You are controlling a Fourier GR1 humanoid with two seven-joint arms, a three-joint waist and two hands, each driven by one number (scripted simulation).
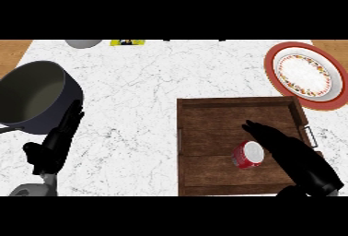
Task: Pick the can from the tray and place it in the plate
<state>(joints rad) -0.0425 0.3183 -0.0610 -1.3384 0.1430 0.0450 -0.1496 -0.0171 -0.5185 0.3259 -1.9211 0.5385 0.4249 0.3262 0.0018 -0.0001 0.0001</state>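
Observation:
A red can with a white top [247,155] lies inside the dark wooden tray [204,115], near its middle. My right hand [289,152] reaches over the tray from the lower right, fingers straight, close to the can's right side. A round plate [306,76] with a red rim and patterned white centre sits at the far right, just beyond the tray's upper right corner. At the left edge my left hand [58,140] rests open, fingers pointing up, beside the pot.
A large dark grey pot [34,97] stands at the left, close to my left hand. A grey bowl [84,43] and a small yellow item [127,42] sit at the far edge of the white marble counter [136,92].

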